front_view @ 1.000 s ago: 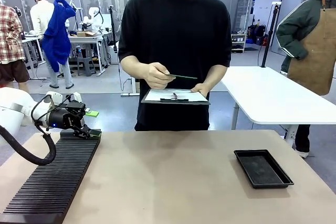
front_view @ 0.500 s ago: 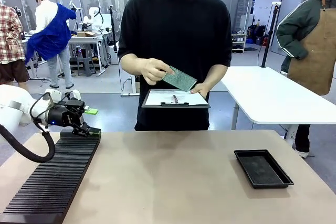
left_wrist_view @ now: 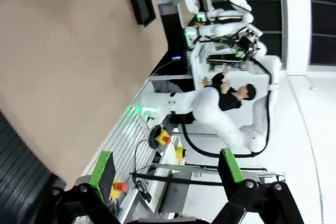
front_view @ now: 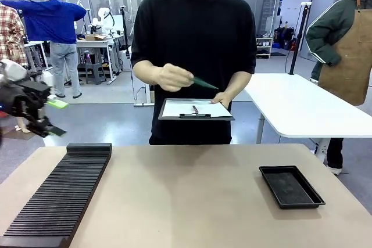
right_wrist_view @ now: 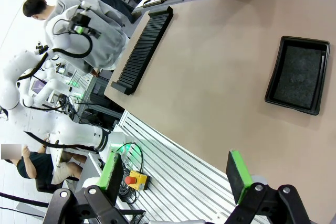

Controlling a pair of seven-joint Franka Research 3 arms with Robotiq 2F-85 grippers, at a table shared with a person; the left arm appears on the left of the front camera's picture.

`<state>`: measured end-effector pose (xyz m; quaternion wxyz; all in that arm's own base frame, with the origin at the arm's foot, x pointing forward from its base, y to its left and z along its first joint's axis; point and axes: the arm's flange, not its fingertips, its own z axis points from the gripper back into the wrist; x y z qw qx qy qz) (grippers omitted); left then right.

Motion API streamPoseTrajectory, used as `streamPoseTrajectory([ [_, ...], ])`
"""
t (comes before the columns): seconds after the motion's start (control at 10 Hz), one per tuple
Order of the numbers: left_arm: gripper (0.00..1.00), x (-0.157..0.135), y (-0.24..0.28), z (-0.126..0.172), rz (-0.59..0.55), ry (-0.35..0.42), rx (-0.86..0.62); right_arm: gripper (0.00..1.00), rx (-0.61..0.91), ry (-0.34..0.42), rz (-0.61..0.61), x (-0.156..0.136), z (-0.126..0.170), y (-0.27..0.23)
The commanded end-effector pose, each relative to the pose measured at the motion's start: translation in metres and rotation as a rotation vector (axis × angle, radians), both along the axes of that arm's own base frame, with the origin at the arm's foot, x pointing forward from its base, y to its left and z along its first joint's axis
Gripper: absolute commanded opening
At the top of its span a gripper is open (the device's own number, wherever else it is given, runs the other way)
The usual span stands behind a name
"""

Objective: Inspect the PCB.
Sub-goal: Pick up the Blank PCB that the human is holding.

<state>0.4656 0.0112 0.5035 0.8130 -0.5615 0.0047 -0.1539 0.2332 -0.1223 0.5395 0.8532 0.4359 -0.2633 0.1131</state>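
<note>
**Q:** Front view. Where is the thin, flat, green rectangular PCB [front_view: 204, 83]?

**A:** At the far side, above the level of the beige table [front_view: 186, 207] and not resting on it. The person in the black top pinches it in one hand [front_view: 173, 78]. It is turned almost edge-on to the camera, so its face cannot be read. It sits just above the grey clipboard with white paper [front_view: 196, 108], which the other hand [front_view: 224, 97] supports from below. Board and paper appear apart.

**Q:** And your own hands?

**A:** My left gripper [front_view: 57, 117] hangs at the far left, blurred, to the left of the far end of the long black ribbed rack [front_view: 58, 198] and above table level. Its green pads are spread wide, with nothing between them. Its wrist view confirms this: one finger [left_wrist_view: 102, 169] stands well apart from its partner, with only background in the gap. My right gripper [right_wrist_view: 173, 174] is likewise released, jaws gaping and grasping nothing. Table, rack and tray all lie beyond its fingers, and none is touched.

**Q:** What lies on the table?

**A:** The rack runs along the left side from near to far. The shallow black rectangular tray [front_view: 290, 186] sits at the near right, well apart from it
</note>
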Motion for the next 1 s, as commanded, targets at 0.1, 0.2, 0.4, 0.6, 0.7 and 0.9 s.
streamPoseTrajectory([
  [0.1, 1.00, -0.052, 0.041, 0.022, 0.007, -0.028, 0.174, 1.00, 0.008, -0.013, 0.006, -0.002, 0.001, 0.000],
  [0.2, 1.00, -0.064, 0.056, 0.026, 0.023, -0.051, 0.217, 1.00, 0.008, -0.013, 0.006, -0.002, 0.001, 0.000],
  [0.4, 1.00, -0.089, 0.072, 0.035, 0.060, -0.070, 0.323, 1.00, 0.008, -0.013, 0.006, -0.002, 0.001, 0.000],
  [0.6, 1.00, -0.117, 0.084, 0.047, 0.108, -0.091, 0.366, 1.00, 0.008, -0.013, 0.006, -0.002, 0.001, 0.000],
  [0.7, 1.00, -0.125, 0.090, 0.049, 0.142, -0.105, 0.359, 1.00, 0.008, -0.013, 0.006, -0.002, 0.001, 0.000],
  [0.9, 1.00, -0.139, 0.095, 0.055, 0.235, -0.140, 0.371, 1.00, 0.008, -0.013, 0.006, -0.002, 0.001, 0.000],
])
